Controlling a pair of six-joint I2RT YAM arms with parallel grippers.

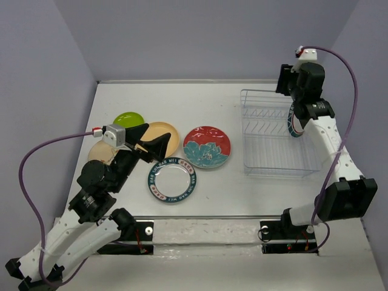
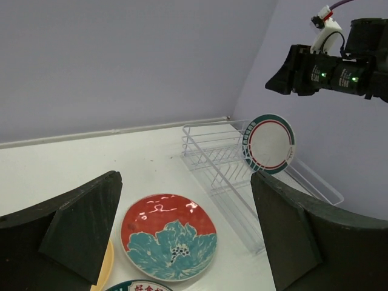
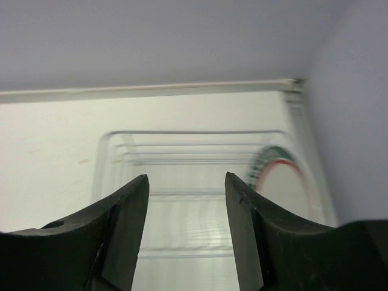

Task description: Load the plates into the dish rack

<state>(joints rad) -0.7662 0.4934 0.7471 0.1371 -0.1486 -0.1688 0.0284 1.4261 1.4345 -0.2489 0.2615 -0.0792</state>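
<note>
Hovering left gripper (image 1: pixel 150 138), fingers apart, empty, above tan plate (image 1: pixel 171 133) | five glossy plates (image 1: pixel 207 146) lie flat, crowded, left to centre of table (image 1: pixel 242 200) | risk: pinching a shallow rim may slip or nudge neighbours | rack (image 1: pixel 276 173) right, teal-rimmed plate (image 2: pixel 270 143) upright at its right end | right gripper (image 3: pixel 187 182) apart above rack

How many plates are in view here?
6. One teal-rimmed plate stands in the rack; on the table: another teal-rimmed, red, green, tan, and a second tan partly under the left arm.
</note>
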